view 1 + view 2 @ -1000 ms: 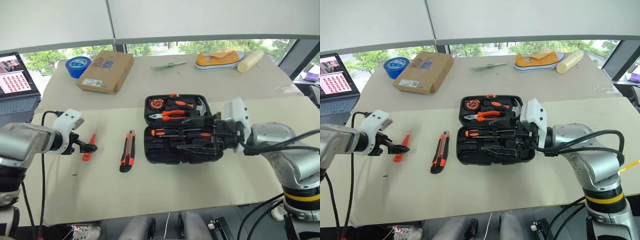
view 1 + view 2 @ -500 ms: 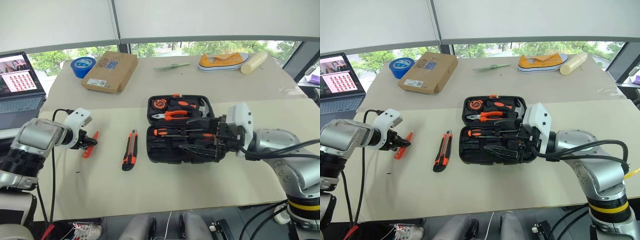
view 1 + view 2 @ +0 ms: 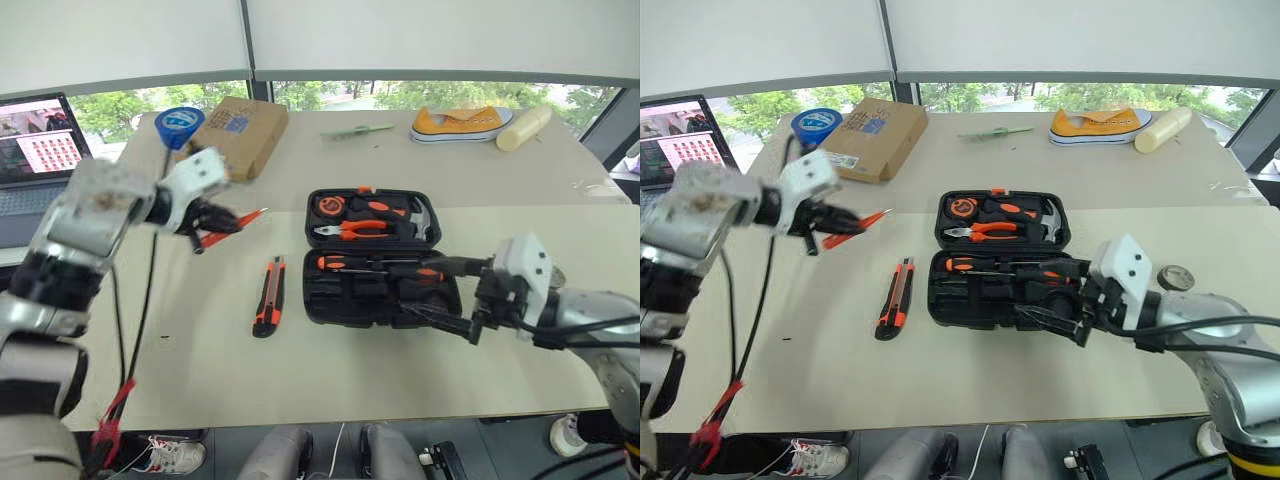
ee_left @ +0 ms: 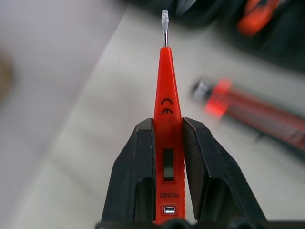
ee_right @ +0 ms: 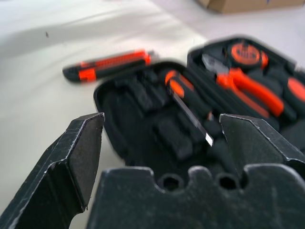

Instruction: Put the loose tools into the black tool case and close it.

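Lifted off the worktop (image 3: 330,380), the tester screwdriver (image 3: 231,224), pinched lengthwise in the left gripper (image 3: 208,224) fingers, points up and right at two o'clock, while the right gripper (image 3: 462,312) fingers stay spread beside the open black tool case.

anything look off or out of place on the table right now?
Nothing damaged or spilled. The utility knife lies loose on the table beside the open black tool case, not yet packed. The left gripper holds the orange tester screwdriver clear of the table. One oddity: a yellow sneaker sits at the far edge.
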Robot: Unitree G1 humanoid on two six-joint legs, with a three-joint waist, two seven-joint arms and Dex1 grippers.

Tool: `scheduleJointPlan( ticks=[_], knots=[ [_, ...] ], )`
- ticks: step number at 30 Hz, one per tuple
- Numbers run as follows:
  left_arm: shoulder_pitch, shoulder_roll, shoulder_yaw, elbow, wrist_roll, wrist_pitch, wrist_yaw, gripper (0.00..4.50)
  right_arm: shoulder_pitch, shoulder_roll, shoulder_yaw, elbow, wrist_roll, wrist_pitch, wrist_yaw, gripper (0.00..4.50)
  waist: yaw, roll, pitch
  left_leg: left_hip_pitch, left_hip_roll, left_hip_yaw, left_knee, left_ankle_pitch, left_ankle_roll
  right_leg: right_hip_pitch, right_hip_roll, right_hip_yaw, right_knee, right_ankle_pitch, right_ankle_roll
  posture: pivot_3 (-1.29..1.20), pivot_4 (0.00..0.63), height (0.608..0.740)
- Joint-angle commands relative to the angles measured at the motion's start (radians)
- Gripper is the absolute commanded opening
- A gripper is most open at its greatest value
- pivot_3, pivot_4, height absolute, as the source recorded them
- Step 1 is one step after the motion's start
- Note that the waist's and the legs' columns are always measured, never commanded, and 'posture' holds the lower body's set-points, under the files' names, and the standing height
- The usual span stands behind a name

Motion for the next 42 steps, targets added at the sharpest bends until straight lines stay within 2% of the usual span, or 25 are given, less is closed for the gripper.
scheduleJointPlan(
  ticks=[1,5,8,14,21,34,42],
  knots=[
    [-0.078,-0.106,-0.089,0.007,0.046,-0.063,-0.099,0.39,0.025,-0.010,-0.053,-0.053,0.002,-0.016,-0.023,4.50,-0.003,0.000,0.000,0.000,0.000,0.001,0.000,0.000,0.000,0.000,0.000,0.000,0.000,0.000,0.000,0.00,0.150,0.735],
    [-0.153,-0.253,-0.195,0.093,0.137,-0.134,-0.138,0.39,0.069,0.000,-0.068,-0.081,-0.015,-0.020,-0.059,4.50,-0.008,0.000,0.000,-0.001,0.002,0.001,0.000,0.000,0.000,-0.002,0.000,0.001,0.000,0.000,0.000,0.00,0.150,0.735],
    [-0.212,-0.370,-0.234,0.186,0.197,-0.069,-0.084,0.39,0.100,0.008,-0.084,-0.101,-0.012,-0.017,-0.086,4.50,-0.014,-0.001,0.000,-0.001,0.002,0.001,0.000,0.000,0.001,-0.002,0.000,0.001,0.001,0.000,0.000,0.00,0.150,0.735],
    [-0.235,-0.459,-0.263,0.204,0.232,0.080,-0.110,0.39,0.126,0.021,-0.105,-0.122,-0.002,-0.014,-0.126,4.50,-0.024,-0.001,0.000,-0.002,0.002,0.001,0.000,0.000,0.001,-0.002,0.000,0.001,0.001,0.000,0.000,0.00,0.150,0.735],
    [-0.202,-0.471,-0.304,0.174,0.257,0.130,-0.145,0.39,0.116,0.038,-0.097,-0.140,0.013,-0.010,-0.163,4.50,-0.026,-0.001,0.000,-0.002,0.002,0.001,0.000,0.000,0.001,-0.003,0.002,0.001,0.003,0.000,0.001,0.00,0.150,0.735],
    [-0.172,-0.547,-0.321,0.260,0.328,0.048,-0.057,0.39,0.139,0.055,-0.096,-0.166,0.019,-0.006,-0.192,4.50,-0.020,-0.001,0.000,-0.001,0.001,0.001,0.001,0.000,0.001,-0.002,0.002,0.001,0.003,0.000,0.001,0.00,0.150,0.735],
    [-0.168,-0.543,-0.325,0.274,0.337,0.025,-0.072,0.39,0.143,0.064,-0.097,-0.175,0.026,-0.003,-0.210,4.50,-0.017,-0.001,0.000,0.000,0.001,0.001,0.002,0.000,0.001,-0.001,0.002,0.001,0.003,0.000,0.001,0.00,0.150,0.735]
  ],
)
